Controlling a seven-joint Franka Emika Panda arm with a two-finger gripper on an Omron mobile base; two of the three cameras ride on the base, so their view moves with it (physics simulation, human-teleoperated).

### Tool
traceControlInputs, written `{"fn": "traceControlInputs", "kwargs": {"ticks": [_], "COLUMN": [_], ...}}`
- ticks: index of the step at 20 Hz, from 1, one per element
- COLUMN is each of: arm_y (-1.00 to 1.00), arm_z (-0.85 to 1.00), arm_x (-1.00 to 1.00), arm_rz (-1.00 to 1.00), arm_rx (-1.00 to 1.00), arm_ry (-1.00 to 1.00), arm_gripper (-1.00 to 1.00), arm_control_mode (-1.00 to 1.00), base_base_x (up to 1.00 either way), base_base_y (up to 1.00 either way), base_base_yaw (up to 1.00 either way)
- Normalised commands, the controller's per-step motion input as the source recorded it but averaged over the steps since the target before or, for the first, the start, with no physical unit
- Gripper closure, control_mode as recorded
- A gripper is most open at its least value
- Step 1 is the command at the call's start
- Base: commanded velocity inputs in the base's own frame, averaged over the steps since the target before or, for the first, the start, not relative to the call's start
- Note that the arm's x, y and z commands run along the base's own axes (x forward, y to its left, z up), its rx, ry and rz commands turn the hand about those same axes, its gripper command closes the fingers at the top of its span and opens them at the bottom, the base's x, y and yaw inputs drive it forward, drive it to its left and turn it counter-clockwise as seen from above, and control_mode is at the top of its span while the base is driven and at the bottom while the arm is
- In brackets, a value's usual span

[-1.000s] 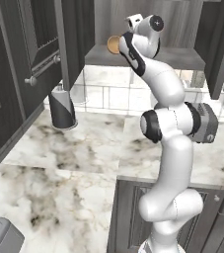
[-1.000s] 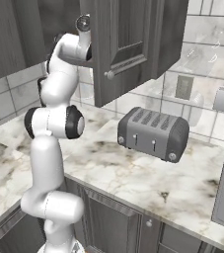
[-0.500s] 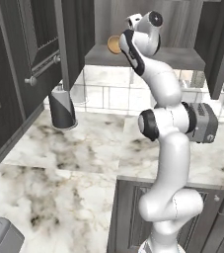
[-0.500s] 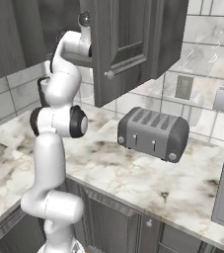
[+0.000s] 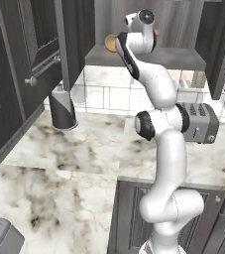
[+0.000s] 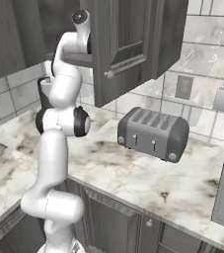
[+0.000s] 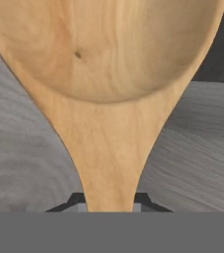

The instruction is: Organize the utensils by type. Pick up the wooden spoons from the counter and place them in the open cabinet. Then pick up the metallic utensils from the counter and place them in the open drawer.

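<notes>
A tan wooden spoon (image 7: 108, 89) fills the hand view, its oval bowl at the top and its neck running down between the two dark fingertips. My gripper (image 7: 108, 200) is shut on the spoon's handle. In the left base view the hand is raised at the open cabinet, and the spoon's bowl (image 5: 110, 43) pokes out to the left, just above the lighter grey shelf (image 5: 176, 57). Grey shelf wood lies right behind the spoon in the hand view. The counter (image 5: 84, 149) is far below the hand.
The cabinet's open doors hang on both sides of the arm (image 5: 39, 49) (image 6: 133, 44). A grey toaster (image 6: 153, 132) stands on the counter to the right. A dark striped canister (image 5: 63, 106) sits by the back wall at the left.
The hand has risen slightly at the cabinet shelf with the spoon still held. Nothing else has moved.
</notes>
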Motion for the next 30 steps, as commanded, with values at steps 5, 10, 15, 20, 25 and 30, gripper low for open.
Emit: {"fn": "traceControlInputs", "kwargs": {"ticks": [5,10,15,20,25,30], "arm_y": [0.01,0.0,-0.03,-0.03,-0.01,0.0], "arm_z": [-0.08,-0.08,-0.12,-0.17,-0.18,-0.2], "arm_x": [0.24,0.14,0.0,-0.06,-0.22,-0.41], "arm_rz": [-0.08,-0.02,0.0,0.0,0.0,0.0], "arm_rx": [0.0,0.0,0.0,0.0,0.0,0.0], "arm_ry": [0.0,0.05,0.09,0.15,0.14,0.07], "arm_gripper": [1.0,-1.0,-1.0,-1.0,-1.0,-1.0], "arm_control_mode": [-1.0,-1.0,-1.0,-1.0,-1.0,-1.0], "base_base_x": [0.0,0.0,0.0,0.0,0.0,0.0], "base_base_y": [0.0,0.0,0.0,0.0,0.0,0.0], "base_base_yaw": [0.0,0.0,0.0,0.0,0.0,0.0]}}
